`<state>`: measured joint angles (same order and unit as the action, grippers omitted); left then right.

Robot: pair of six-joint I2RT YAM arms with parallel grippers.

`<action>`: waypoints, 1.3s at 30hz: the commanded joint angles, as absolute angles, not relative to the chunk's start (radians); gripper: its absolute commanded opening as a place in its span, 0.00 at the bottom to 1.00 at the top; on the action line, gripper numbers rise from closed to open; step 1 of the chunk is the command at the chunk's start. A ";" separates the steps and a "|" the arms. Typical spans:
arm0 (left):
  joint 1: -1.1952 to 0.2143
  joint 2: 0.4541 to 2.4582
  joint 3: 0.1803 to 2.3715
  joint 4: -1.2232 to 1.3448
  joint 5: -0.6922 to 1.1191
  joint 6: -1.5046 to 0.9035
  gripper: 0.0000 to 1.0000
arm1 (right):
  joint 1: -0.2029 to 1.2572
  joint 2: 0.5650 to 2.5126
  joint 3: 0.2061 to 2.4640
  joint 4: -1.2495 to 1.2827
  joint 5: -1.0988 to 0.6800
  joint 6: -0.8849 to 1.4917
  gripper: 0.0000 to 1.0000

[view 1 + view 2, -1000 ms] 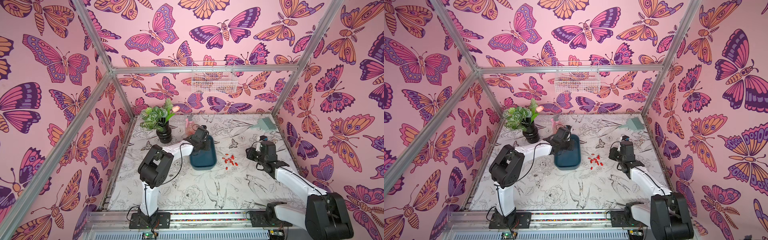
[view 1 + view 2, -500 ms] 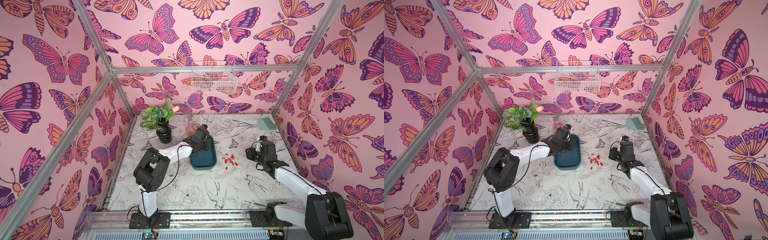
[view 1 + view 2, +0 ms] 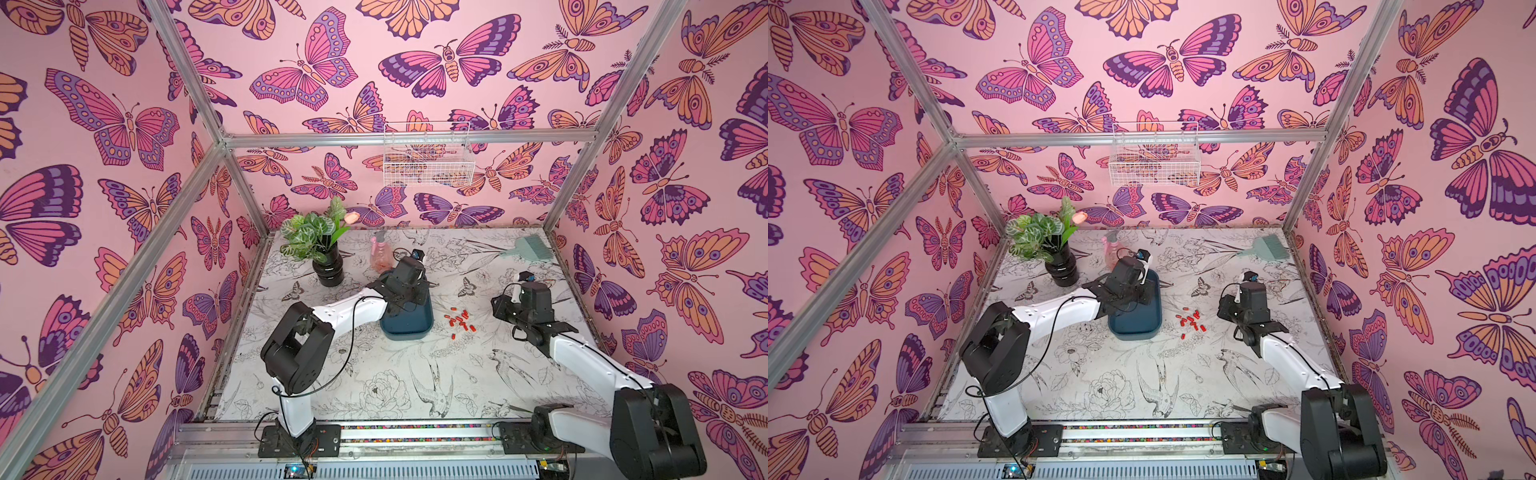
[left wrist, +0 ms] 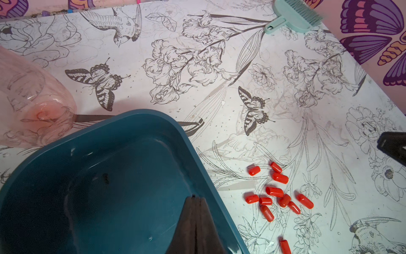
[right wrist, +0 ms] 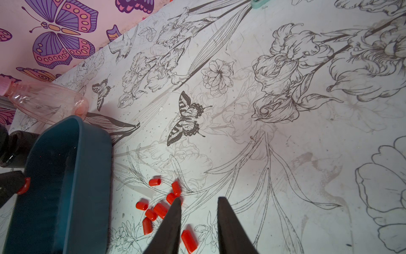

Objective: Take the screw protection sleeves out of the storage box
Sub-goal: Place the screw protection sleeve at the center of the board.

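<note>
The left hand (image 4: 194, 199) is hanging closed on a red sleeve, held between its tips, over the box (image 4: 191, 140). The right hand (image 5: 198, 201) is hovering partly open, holding nothing, next to the sleeves (image 4: 274, 191), which are lying scattered on the desk (image 4: 219, 66) just beside the box.

The left arm (image 3: 345, 309) and right arm (image 3: 582, 357) share white links, black joints, thin black cables.
</note>
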<state>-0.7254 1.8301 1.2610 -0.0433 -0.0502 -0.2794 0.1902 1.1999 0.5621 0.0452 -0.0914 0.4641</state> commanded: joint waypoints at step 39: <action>-0.871 2.028 1.462 -0.114 0.102 -0.179 0.08 | 0.175 1.071 0.514 0.060 0.031 0.473 0.36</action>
